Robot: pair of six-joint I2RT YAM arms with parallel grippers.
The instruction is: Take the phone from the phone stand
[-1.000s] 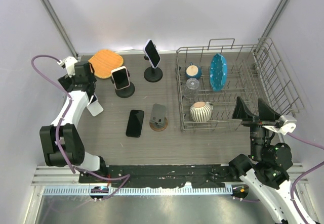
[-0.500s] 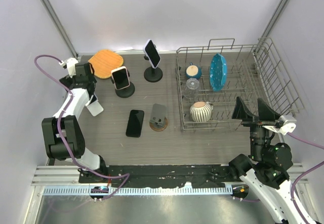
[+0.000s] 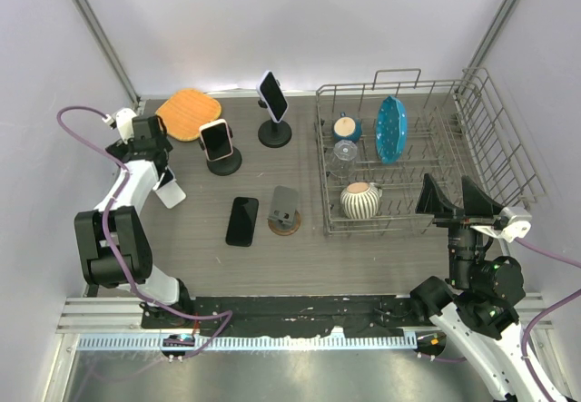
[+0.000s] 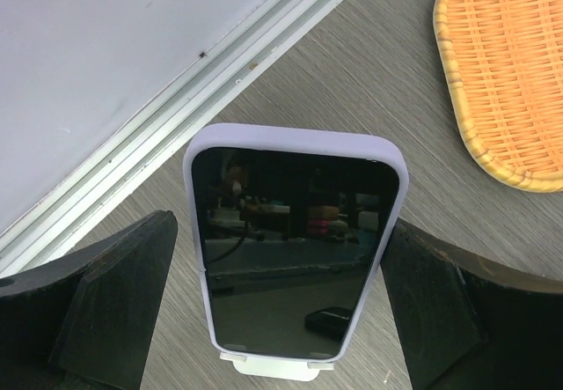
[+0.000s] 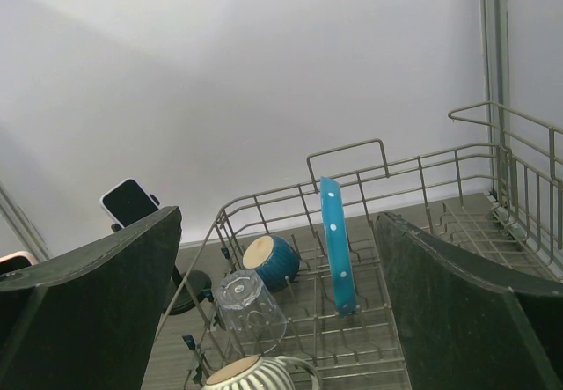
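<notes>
The overhead view gave us little of the task's thing: the left arm covered most of it. Only the white phone stand point(image 3: 171, 193) showed plainly, near the left edge of the grey wood-grain surface point(image 3: 363, 257) and not far from the orange woven tray point(image 3: 189, 112). The left wrist view supplied what was hidden. There the lilac-cased phone with a dark glass screen point(image 4: 295, 249) sat in the stand's lip. Its long axis ran upright, its top edge pointed toward the metal rail at the foot of the wall, and its screen faced the camera.

The left pincer point(image 4: 277, 231) stood wide open with one black finger on each side of the lilac-cased phone. It held nothing, and as far as we could tell neither finger touched the case.

The overhead view showed the rest of the surface:
- a pink-cased phone on a round black stand point(image 3: 216, 139)
- a black phone on a stemmed black stand point(image 3: 272, 96)
- a black phone lying flat point(image 3: 242, 220)
- a grey stand on a round brown base point(image 3: 285, 210)

The right pincer point(image 3: 457, 204) hung wide open and empty at the near right side of the wire dish rack point(image 3: 472, 102). Its own wrist view looked into that rack — a blue dotted plate on edge point(image 5: 337, 249), a blue pot point(image 5: 271, 261), an upturned clear glass point(image 5: 251, 306).
</notes>
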